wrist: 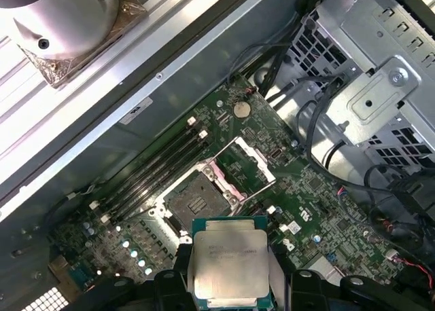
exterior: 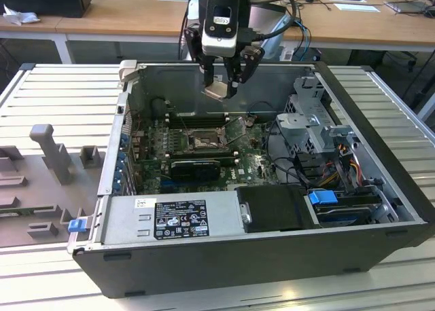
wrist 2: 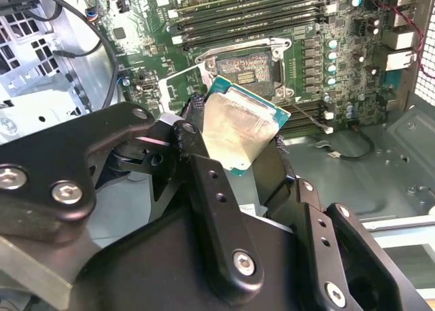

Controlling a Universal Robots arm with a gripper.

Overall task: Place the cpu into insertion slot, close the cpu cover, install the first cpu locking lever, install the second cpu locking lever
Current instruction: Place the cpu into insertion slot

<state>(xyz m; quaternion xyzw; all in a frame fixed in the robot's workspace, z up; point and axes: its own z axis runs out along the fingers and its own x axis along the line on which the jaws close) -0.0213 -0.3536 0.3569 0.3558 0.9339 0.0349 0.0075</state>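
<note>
My gripper [exterior: 221, 85] hangs above the open computer case, shut on the cpu [exterior: 217, 90], a flat square chip with a silvery top. In both wrist views the cpu [wrist 2: 238, 127] [wrist: 228, 263] sits between the black fingers [wrist 2: 196, 148], held tilted and well above the board. The insertion slot [exterior: 202, 142] [wrist 2: 247, 68] [wrist: 194, 202] lies below on the green motherboard [exterior: 255, 165], its dark centre bare. The cpu cover [wrist: 243, 165] [wrist 2: 182, 85] stands flipped open beside the slot.
Long black memory slots [wrist: 153, 168] run beside the socket. A metal drive cage [exterior: 309, 117] with cables fills the case toward the exterior view's right. A power supply [exterior: 180, 219] spans the near side. Grey fixtures [exterior: 51, 151] stand on the table outside the case.
</note>
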